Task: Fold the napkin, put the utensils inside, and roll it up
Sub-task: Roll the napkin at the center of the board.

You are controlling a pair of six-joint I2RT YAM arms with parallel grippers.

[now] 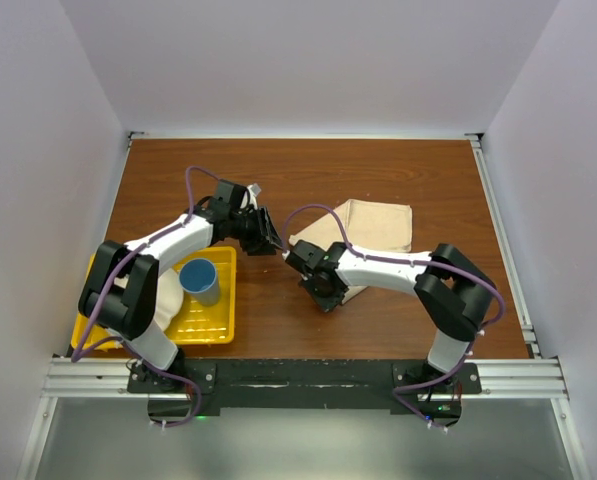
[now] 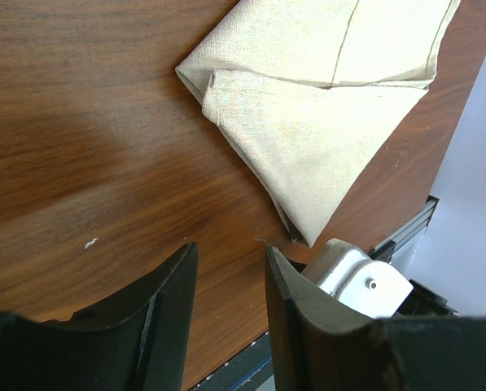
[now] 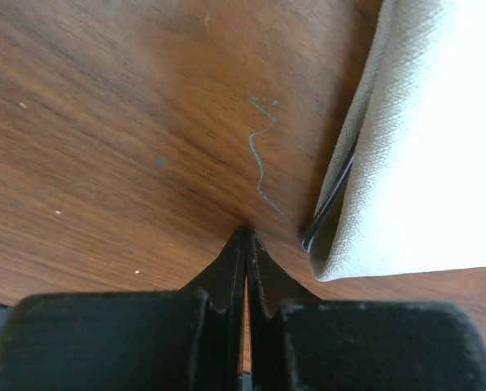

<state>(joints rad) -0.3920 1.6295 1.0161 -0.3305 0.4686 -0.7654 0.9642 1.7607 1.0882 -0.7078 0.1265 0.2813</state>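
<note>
Where the middle of the table (image 1: 278, 180) meets its right half, the napkin (image 1: 373, 225) lies folded flat on the bare wood, several layers deep. Its near-left part passes under the right arm (image 1: 388, 268). The right gripper (image 3: 245, 238) has its jaws pressed together with nothing between them. Its tips are low over the wood just beside the near corner of the cloth and apart from it; contact with the wood cannot be confirmed. In the right wrist view a thin dark strip (image 3: 328, 204) shows in the open mouth of the fold, and whether it is the knife cannot be told. A fine bluish squiggle (image 3: 260, 155), either thread or scratch, marks the wood ahead of the closed tips. The left gripper (image 2: 230, 265) has its jaws spread and empty. It is held above the wood on the left of the napkin, near it but not touching. A yellow tray (image 1: 213, 330) sits at the table's near-left corner. It carries an upright blue cup (image 1: 200, 280) and a white plate (image 1: 168, 300), the plate partly hidden by the left arm (image 1: 173, 240).
</note>
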